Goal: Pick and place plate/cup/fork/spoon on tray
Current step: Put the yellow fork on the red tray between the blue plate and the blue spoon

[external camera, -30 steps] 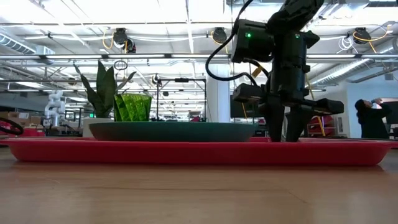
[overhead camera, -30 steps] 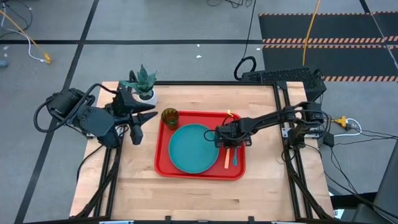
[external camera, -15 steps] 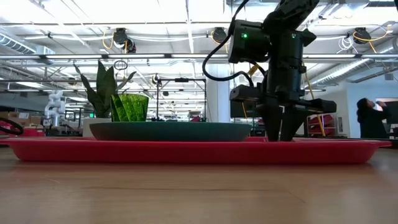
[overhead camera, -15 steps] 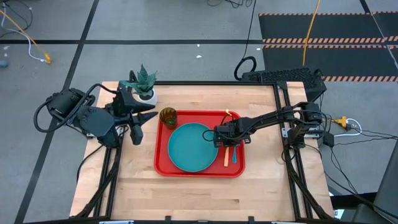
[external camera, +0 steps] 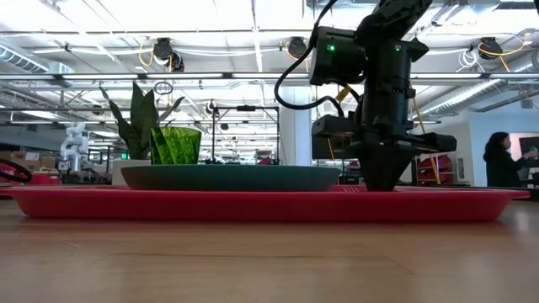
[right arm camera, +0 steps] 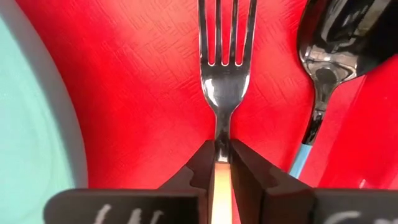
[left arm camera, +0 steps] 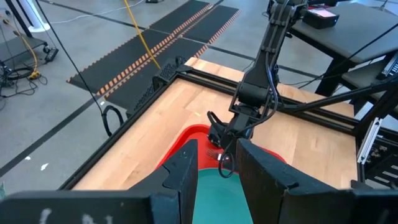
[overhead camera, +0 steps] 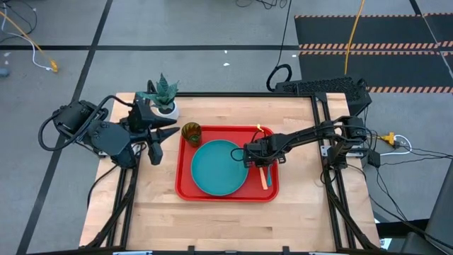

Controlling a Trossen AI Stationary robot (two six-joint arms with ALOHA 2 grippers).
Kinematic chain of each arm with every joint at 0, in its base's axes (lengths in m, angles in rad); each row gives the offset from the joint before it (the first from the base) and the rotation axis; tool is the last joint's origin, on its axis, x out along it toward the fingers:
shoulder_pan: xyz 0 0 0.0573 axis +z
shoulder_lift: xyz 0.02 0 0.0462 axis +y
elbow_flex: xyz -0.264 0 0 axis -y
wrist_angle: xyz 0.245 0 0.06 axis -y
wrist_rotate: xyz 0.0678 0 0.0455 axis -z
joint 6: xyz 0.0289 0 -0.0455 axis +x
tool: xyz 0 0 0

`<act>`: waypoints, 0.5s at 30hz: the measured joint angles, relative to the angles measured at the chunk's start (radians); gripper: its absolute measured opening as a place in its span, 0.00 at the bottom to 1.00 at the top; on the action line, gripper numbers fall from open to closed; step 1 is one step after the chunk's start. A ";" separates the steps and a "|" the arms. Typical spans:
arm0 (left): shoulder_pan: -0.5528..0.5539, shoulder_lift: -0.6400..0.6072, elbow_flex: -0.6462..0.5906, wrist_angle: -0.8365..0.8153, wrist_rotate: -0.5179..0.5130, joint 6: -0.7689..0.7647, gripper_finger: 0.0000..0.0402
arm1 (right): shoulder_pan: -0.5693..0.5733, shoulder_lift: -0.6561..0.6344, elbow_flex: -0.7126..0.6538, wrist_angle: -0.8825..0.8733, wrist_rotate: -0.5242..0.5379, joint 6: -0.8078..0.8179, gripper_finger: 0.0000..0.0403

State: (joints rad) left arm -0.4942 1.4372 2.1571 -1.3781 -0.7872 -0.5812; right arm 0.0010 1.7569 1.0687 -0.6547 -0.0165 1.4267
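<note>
Fork (right arm camera: 224, 81): lies flat on the tray floor beside the plate, tines pointing away from the right wrist, neck now pinched between the fingers.
Right gripper (overhead camera: 263, 161): jaws were apart a second ago astride the fork; they have since drawn together and are clamped on its neck where metal meets the orange handle.
Spoon (right arm camera: 329, 56): just beside the fork, also on the tray, untouched.
Plate (overhead camera: 219, 167): on the tray.
Cup (overhead camera: 192, 132): at the tray's corner near the plant.
Tray (overhead camera: 221, 195): already carries all four items.
Left gripper (overhead camera: 154, 146): waits off the tray's edge, fingers partly apart, empty.
Meaning: the fresh grip suggests the fork is about to be repositioned, not newly delivered.
</note>
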 joint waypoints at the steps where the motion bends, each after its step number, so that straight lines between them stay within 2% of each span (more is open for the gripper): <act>1: 0.000 0.000 0.000 0.000 0.000 0.000 0.28 | 0.000 0.000 0.000 0.003 0.007 0.005 0.07; 15: 0.000 0.000 0.000 0.000 0.000 -0.004 0.28 | -0.022 0.000 0.000 0.046 0.020 0.061 0.06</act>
State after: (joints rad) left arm -0.4942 1.4372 2.1572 -1.3785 -0.7872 -0.5850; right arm -0.0212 1.7565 1.0687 -0.6090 0.0032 1.4879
